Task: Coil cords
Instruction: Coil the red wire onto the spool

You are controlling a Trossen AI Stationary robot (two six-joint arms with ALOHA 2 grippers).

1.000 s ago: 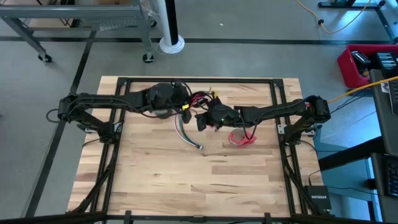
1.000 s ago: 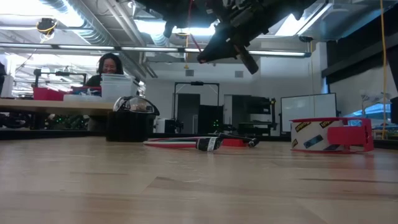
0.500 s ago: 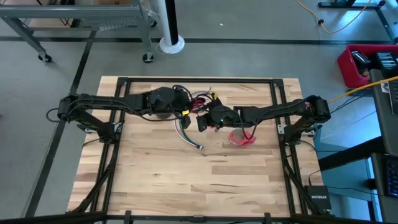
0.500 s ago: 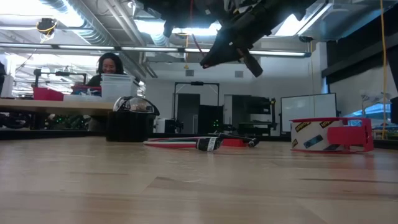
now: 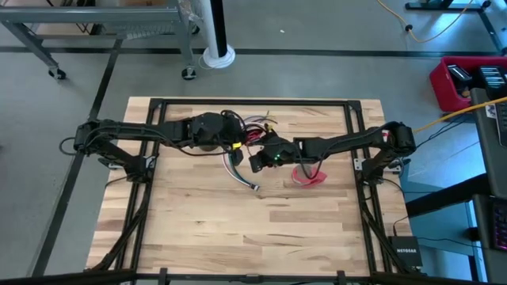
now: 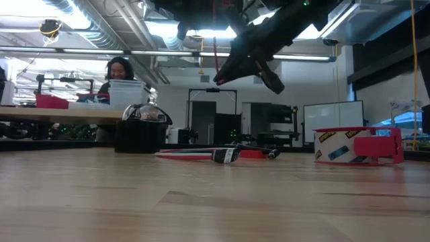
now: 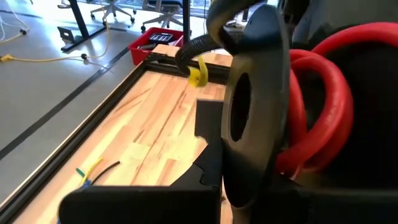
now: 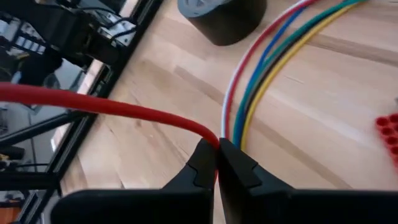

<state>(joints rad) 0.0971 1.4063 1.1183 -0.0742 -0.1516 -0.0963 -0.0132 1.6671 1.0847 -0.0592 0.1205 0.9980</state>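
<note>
A bundle of thin coloured wires (image 5: 242, 172) lies on the wooden table, its plug end (image 5: 254, 188) toward the near edge. The right wrist view shows it flat on the wood (image 8: 267, 68). A thick red cord is wound in loops (image 7: 314, 106) at my left gripper (image 5: 240, 139), which is shut beside them above the table's far middle. One strand of that cord runs to my right gripper (image 5: 256, 164), which is shut on it just right of the bundle, above the wood. My left gripper has several turns of the red cord's coil (image 7: 298, 143) beside its two shut fingers. The loops are lifted clear of the table. My right gripper pinches a single strand of the red cord (image 8: 208, 138) between its two fingertips. The fingers slant down from the table's right side. From the tips the strand (image 8: 93, 102) runs off straight and clear of the wood; in the low view it rises steeply (image 6: 215, 40).
A red tape roll (image 5: 307, 176) lies on the table under my right arm. A black round container (image 8: 221, 15) stands by the bundle's far end, and a small red block (image 8: 388, 127) lies nearby. More loose cords (image 5: 257, 123) lie behind the grippers. A person (image 6: 117, 70) sits in the room beyond.
My right gripper has sunk toward the table and shifted a little toward the near edge, rolling about its own line, still shut on the red strand. The strand above it now stands steeper in the low view. The bundle on the table has stayed put.
</note>
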